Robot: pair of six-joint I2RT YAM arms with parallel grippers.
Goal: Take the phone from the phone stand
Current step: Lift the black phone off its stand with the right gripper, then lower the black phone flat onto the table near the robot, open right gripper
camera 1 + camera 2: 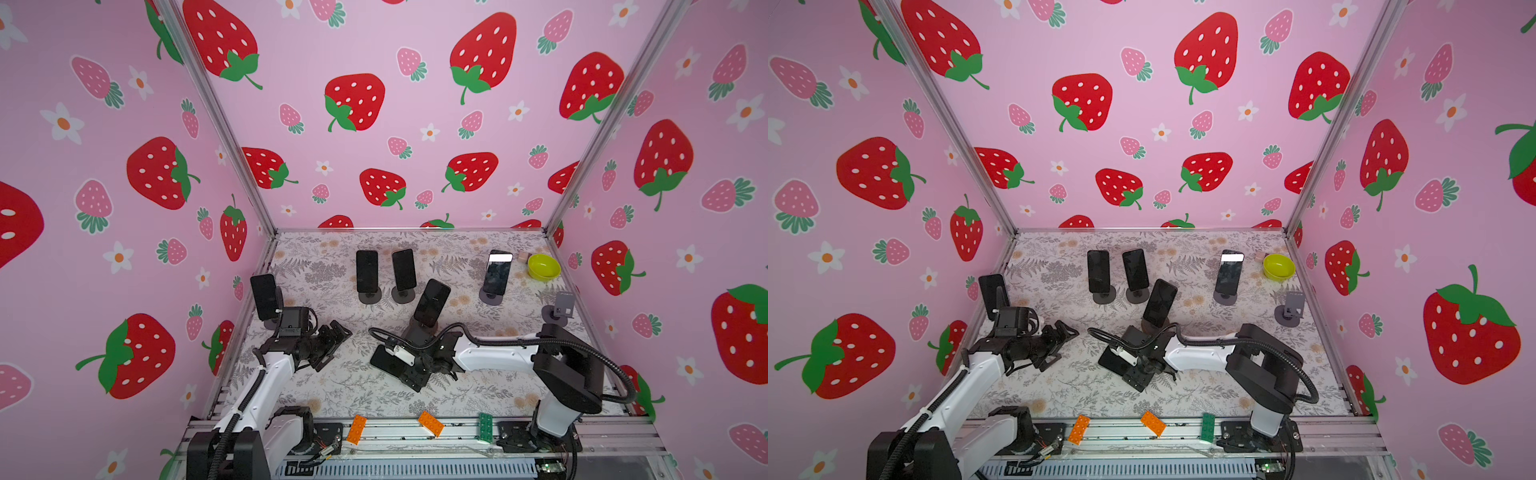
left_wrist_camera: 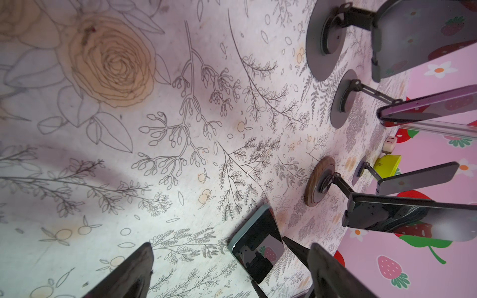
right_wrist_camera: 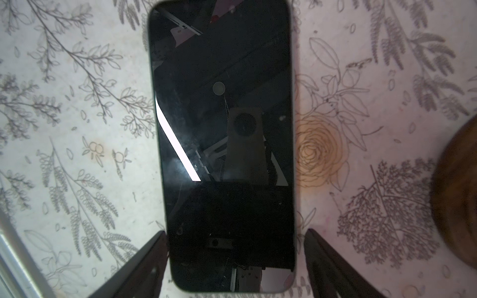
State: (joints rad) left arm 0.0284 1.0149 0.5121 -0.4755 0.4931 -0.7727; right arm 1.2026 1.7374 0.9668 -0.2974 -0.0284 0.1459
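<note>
Item: black-screened slab phone [image 3: 222,129], lying flat and screen up on the floral-printed bench [image 1: 340,395], front middle in both top views; on no stand.

- Over it, the right gripper [image 3: 235,232]; jaws astride the phone's lower end, close to both long edges; open, not clamping it.
- Just behind, a round wooden-based stand [image 2: 318,180] carrying another dark phone [image 1: 432,301].
- Beside, the left gripper [image 2: 231,245]; spread wide, empty.
- Far right, a small grey plastic phone stand [image 1: 562,308]; vacant, likely the source.
- Back and left, four further stood phones [image 1: 367,272].

Status, judged: removal apparently done; remaining, withdrawal.
</note>
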